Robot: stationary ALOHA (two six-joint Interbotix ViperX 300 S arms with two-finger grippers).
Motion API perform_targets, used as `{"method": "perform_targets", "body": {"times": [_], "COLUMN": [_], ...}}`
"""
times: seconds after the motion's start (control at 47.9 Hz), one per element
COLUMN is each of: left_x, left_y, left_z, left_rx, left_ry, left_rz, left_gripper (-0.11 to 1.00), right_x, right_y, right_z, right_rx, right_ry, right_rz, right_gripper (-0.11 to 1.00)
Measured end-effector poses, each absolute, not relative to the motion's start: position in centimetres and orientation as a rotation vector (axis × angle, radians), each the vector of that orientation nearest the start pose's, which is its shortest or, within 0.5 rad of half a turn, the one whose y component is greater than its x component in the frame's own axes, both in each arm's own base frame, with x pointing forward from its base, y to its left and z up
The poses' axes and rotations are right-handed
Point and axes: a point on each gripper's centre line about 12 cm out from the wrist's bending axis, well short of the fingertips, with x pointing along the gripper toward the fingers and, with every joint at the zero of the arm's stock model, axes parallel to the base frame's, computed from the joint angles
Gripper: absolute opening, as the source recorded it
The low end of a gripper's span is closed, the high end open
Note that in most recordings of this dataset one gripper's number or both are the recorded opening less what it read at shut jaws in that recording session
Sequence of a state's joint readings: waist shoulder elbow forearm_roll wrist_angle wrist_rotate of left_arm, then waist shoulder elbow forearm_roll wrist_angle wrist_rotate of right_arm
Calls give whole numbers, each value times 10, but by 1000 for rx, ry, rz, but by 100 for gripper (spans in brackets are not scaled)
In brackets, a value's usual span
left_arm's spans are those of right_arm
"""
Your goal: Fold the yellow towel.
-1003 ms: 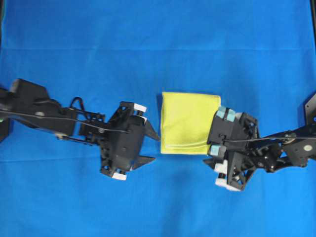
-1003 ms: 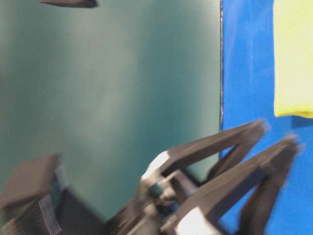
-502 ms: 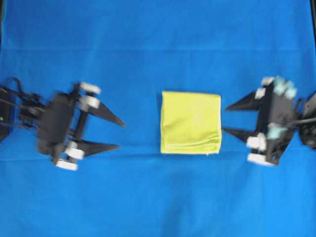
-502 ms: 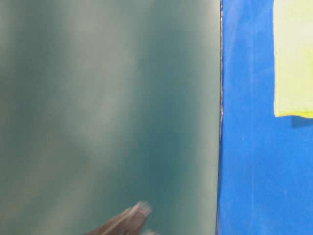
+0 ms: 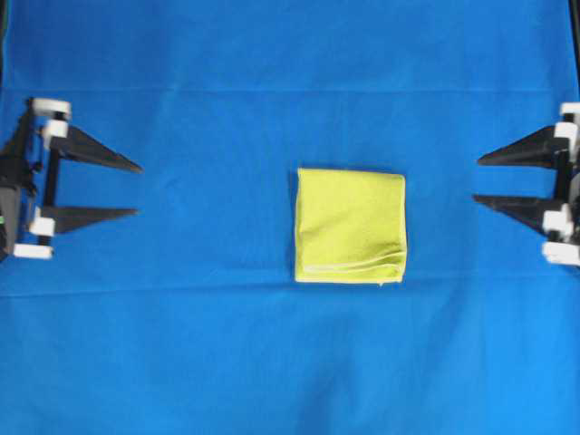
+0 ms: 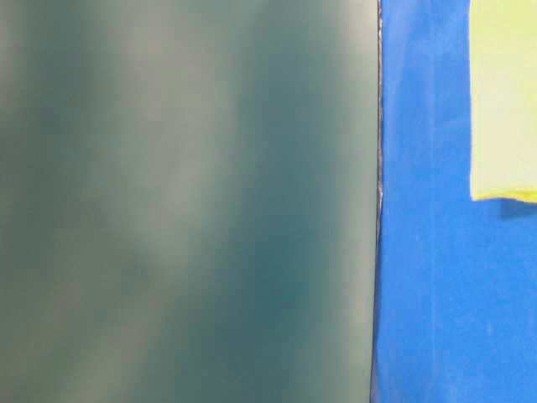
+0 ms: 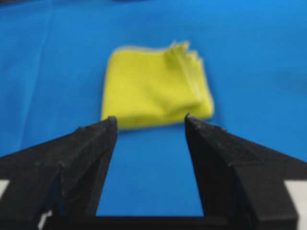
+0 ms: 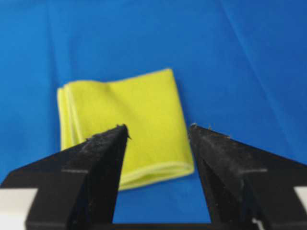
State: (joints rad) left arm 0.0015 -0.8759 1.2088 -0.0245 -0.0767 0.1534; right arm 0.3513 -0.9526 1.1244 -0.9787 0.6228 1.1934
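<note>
My left gripper [image 7: 148, 122] is nearest in the left wrist view: its two black fingers [image 7: 84, 153] are spread apart and nothing is between them, only the blue cloth [image 7: 249, 57]. My right gripper [image 8: 158, 129] looks the same in its own view, with both dark fingers [image 8: 98, 163] wide apart and empty.

Beyond the tips of both grippers lies the yellow towel [image 7: 153, 86]. It is folded into a small, thick packet and lies flat on the blue cloth. From the left wrist I see the layered edges of the folds at the far right corner of it. From the right wrist the towel [image 8: 127, 120] shows the stacked edges on the left side and a paler hem along the near edge.

From above, the towel [image 5: 350, 225] is in the middle of the blue cloth [image 5: 272, 362]. My left gripper [image 5: 134, 190] is at the left border and my right gripper [image 5: 477, 178] at the right border, both pointing toward the towel and both well apart from it.

In the table-level view only one corner of the towel [image 6: 503, 101] is visible, at the top right, next to a blurred dark green surface [image 6: 185, 201].
</note>
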Motion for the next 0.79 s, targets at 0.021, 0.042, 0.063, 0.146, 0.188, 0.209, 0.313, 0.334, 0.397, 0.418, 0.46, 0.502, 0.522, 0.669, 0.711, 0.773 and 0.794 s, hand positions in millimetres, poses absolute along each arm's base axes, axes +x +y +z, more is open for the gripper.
{"method": "perform_targets", "body": {"times": [0.021, 0.042, 0.063, 0.146, 0.188, 0.209, 0.313, 0.334, 0.397, 0.418, 0.46, 0.502, 0.522, 0.669, 0.711, 0.773, 0.794], "left_x": [202, 198, 195, 182, 176, 174, 165, 164, 162, 162, 162, 162, 162, 162, 162, 162, 162], "left_y": [1, 2, 3, 3, 3, 3, 4, 4, 6, 6, 7, 8, 8, 8, 8, 8, 8], "left_z": [235, 233, 230, 218, 214, 213, 205, 205, 205, 204, 204, 204, 204, 203, 204, 204, 204], "left_rx": [123, 120, 116, 101, 93, 89, 71, 70, 63, 62, 60, 60, 60, 56, 55, 55, 55], "left_ry": [253, 247, 248, 245, 234, 231, 220, 217, 210, 210, 208, 210, 210, 213, 212, 212, 212], "left_rz": [-8, -2, 0, 3, 5, 7, 16, 17, 27, 31, 38, 41, 43, 45, 45, 45, 46], "left_gripper": [56, 56, 56, 56, 56, 56, 56, 56, 56, 56, 56, 56, 56, 56, 56, 56, 56], "right_x": [181, 178, 176, 170, 167, 166, 165, 165, 165, 165, 166, 165, 166, 165, 165, 165, 166], "right_y": [5, 3, 2, 0, -1, -2, -2, -2, -2, -2, -2, -2, -2, -2, -2, -2, -2], "right_z": [241, 236, 234, 222, 217, 215, 209, 209, 208, 208, 208, 208, 208, 208, 208, 208, 208], "right_rx": [81, 86, 92, 115, 126, 133, 139, 137, 134, 133, 131, 130, 132, 132, 132, 133, 132], "right_ry": [470, 473, 471, 474, 477, 477, 482, 482, 484, 485, 483, 484, 483, 484, 484, 484, 483], "right_rz": [-229, -234, -237, -247, -251, -251, -253, -253, -253, -253, -253, -253, -253, -253, -253, -254, -253], "right_gripper": [58, 58, 58, 58, 58, 58, 58, 58, 58, 58, 58, 58, 58, 58, 58, 58, 58]}}
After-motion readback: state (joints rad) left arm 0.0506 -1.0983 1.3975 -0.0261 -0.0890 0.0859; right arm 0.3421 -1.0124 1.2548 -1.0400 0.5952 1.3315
